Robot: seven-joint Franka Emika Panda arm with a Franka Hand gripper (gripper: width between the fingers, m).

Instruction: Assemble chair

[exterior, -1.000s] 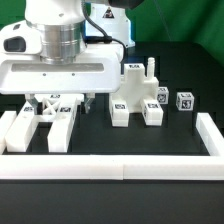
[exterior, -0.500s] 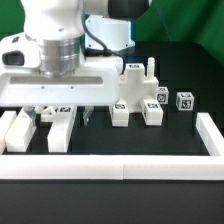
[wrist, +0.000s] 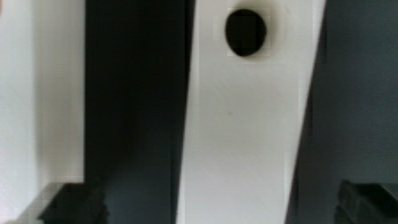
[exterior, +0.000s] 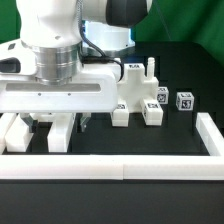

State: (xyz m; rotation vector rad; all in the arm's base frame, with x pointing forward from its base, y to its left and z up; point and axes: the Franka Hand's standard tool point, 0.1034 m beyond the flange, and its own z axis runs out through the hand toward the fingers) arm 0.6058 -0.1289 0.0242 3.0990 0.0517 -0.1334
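Note:
The chair parts are white blocky pieces with small tags. Two long white pieces (exterior: 60, 133) lie at the exterior view's left, right under my hand. A pegged group of parts (exterior: 140, 97) stands in the middle, and a small tagged cube (exterior: 185, 101) sits to its right. My gripper (exterior: 58, 122) is low over the left pieces, with both dark fingers (exterior: 85, 122) showing beside them. In the wrist view a long white piece with a dark oval hole (wrist: 249, 110) runs between my fingers (wrist: 71, 205). The gripper (wrist: 217, 208) is open, with gaps on both sides of the piece.
A long low white border rail (exterior: 110, 166) runs along the front edge and turns up the exterior view's right side (exterior: 209, 135). The table top is black. The big arm hides most of the back left.
My hand has come down toward the white pieces at the exterior view's left and now covers the X-braced part that showed under it before. The other parts have not moved.

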